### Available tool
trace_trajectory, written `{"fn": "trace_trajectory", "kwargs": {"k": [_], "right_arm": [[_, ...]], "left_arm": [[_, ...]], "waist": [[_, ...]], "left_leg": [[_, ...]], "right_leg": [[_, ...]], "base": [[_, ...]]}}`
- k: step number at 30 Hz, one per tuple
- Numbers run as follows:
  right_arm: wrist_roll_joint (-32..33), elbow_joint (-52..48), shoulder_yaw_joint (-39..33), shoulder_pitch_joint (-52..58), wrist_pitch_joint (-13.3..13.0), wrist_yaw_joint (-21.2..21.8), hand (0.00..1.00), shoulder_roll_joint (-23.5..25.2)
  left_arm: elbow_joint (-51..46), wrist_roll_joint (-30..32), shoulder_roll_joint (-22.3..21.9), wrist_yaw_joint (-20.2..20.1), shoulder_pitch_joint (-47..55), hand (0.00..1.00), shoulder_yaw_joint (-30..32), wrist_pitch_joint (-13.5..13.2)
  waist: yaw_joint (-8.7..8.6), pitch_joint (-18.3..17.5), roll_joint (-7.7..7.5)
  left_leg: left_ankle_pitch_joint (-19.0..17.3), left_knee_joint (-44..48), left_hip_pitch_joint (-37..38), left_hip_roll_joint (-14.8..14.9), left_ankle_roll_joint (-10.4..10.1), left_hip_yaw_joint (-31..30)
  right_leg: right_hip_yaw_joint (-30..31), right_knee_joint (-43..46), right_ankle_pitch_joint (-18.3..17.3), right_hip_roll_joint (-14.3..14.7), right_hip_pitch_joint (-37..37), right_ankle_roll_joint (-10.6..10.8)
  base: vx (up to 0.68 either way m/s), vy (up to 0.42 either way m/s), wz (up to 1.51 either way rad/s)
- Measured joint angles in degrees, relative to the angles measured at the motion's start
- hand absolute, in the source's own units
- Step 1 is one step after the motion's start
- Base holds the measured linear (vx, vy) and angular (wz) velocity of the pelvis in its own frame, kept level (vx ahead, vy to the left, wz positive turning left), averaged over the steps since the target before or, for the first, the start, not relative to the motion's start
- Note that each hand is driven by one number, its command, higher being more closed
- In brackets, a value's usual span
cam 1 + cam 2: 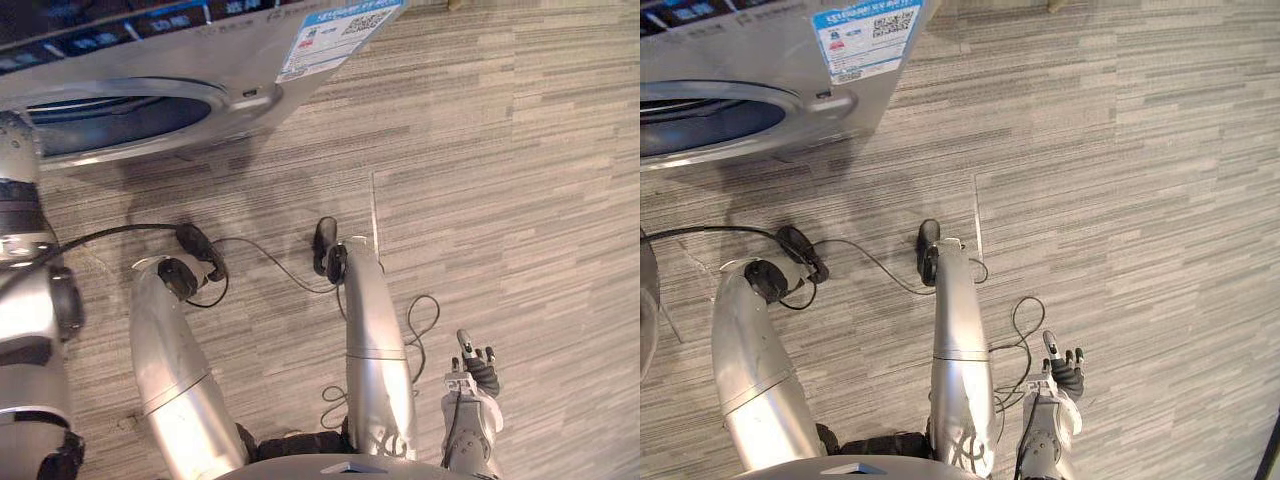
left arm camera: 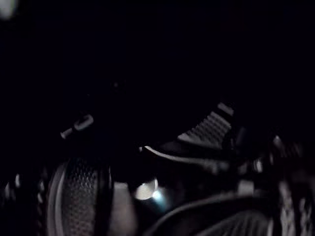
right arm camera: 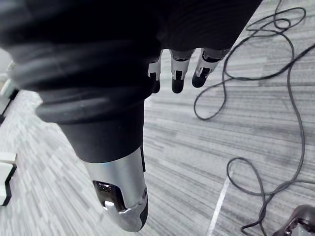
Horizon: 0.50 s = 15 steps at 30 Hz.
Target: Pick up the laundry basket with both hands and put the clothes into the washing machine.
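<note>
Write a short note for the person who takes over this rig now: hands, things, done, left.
Right hand: open, holds nothing, low at the robot's right above the carpet floor.
Left hand: wrist view dark, state cannot be told.
Washing machine: ahead to the left, its round opening looks open.
Done: cannot be judged; I cannot tell where the basket and clothes are.
Left: find the basket and the clothes before any move.

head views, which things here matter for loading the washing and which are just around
For the job: silver-grey front-loading washing machine, its round door opening; right hand, open and empty.
Just there: grey striped carpet floor; blue-and-white sticker on the machine.
</note>
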Motion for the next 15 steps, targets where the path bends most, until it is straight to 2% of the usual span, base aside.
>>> {"fn": "trace_trajectory", "kwargs": {"k": [1,2,3,4,5,7,8,10,12,15], "right_arm": [[0.03,0.86,0.02,-0.01,-0.02,0.34,0.00,-0.13],[0.07,2.22,0.00,-0.01,-0.19,0.87,0.00,-0.58],[0.24,3.73,0.00,-0.03,-0.20,1.69,0.00,-1.20],[0.41,4.16,-0.01,-0.03,-0.23,2.26,0.00,-1.30],[1.34,4.32,-0.01,-0.03,-0.26,3.50,0.00,-1.36],[2.81,4.74,-0.01,-0.04,-0.24,4.87,0.00,-1.56],[3.20,4.75,-0.01,-0.05,-0.25,5.16,0.00,-1.58],[3.44,4.77,-0.02,-0.08,-0.26,6.05,0.00,-1.62],[3.49,4.77,-0.01,-0.40,-0.26,6.66,0.00,-1.62],[4.52,4.70,-0.03,-0.60,-0.24,6.82,0.00,-1.62]], "left_arm": [[0.66,7.08,0.25,-0.85,-0.10,0.00,-2.27,1.37],[1.49,21.66,0.61,-2.65,-0.89,0.00,-6.84,5.93],[1.93,33.27,0.77,-4.28,-2.32,0.00,-11.13,9.31],[2.08,38.32,0.92,-4.95,-3.23,0.00,-12.52,10.45],[4.14,50.23,1.96,-8.26,-5.54,0.00,-15.30,10.91],[6.19,58.85,2.34,-11.09,-5.79,0.00,-18.22,11.30],[6.61,62.11,2.42,-12.75,-5.81,0.00,-19.26,11.51],[6.75,64.39,2.47,-14.33,-5.84,0.00,-19.32,10.79],[8.59,64.61,2.38,-14.98,-5.81,0.00,-19.35,9.74],[9.77,64.11,0.67,-16.98,-5.73,0.00,-16.47,9.82]], "waist": [[0.28,-0.01,-0.02],[0.94,-0.01,-0.01],[1.36,-0.01,0.02],[1.39,-0.02,0.02],[1.30,-0.02,0.01],[1.52,-0.02,0.02],[1.57,-0.02,0.02],[1.48,-0.02,0.02],[1.29,-0.02,0.02],[1.29,-0.02,0.02]], "left_leg": [[0.26,-0.50,0.00,-0.15,0.03,0.05],[0.52,-0.82,-0.06,-0.38,0.14,0.10],[0.54,-0.83,0.07,-0.72,0.19,0.09],[0.55,-0.84,0.11,-0.83,0.20,0.08],[0.58,-0.81,0.15,-1.05,0.26,0.01],[0.67,-0.83,0.15,-1.27,0.41,0.06],[0.72,-0.85,0.24,-1.34,0.50,0.07],[0.82,-1.04,0.62,-1.46,0.66,0.26],[1.12,-1.76,1.02,-1.67,0.70,0.46],[1.85,-2.79,1.36,-1.76,0.59,0.72]], "right_leg": [[-0.09,-0.50,0.17,-0.02,0.07,0.02],[-0.22,-0.81,0.35,-0.17,0.12,0.03],[-0.23,-0.78,0.35,-0.45,0.29,0.04],[-0.25,-0.80,0.36,-0.54,0.38,0.04],[-0.37,-0.83,0.38,-0.77,0.57,0.08],[-0.37,-0.85,0.45,-0.93,0.62,0.18],[-0.37,-0.85,0.50,-0.99,0.72,0.23],[-0.25,-0.92,0.64,-1.10,0.91,0.23],[-0.20,-1.45,0.94,-1.18,1.15,0.14],[-0.26,-2.16,1.31,-1.13,1.23,0.01]], "base": [[-0.01,-0.040,0.05],[0.01,-0.039,0.09],[0.02,-0.029,0.09],[0.02,-0.018,0.09],[0.01,-0.011,0.06],[-0.01,-0.025,0.05],[-0.02,-0.034,0.04],[-0.03,-0.039,0.02],[-0.04,-0.062,0.02],[-0.03,-0.082,0.01]]}}
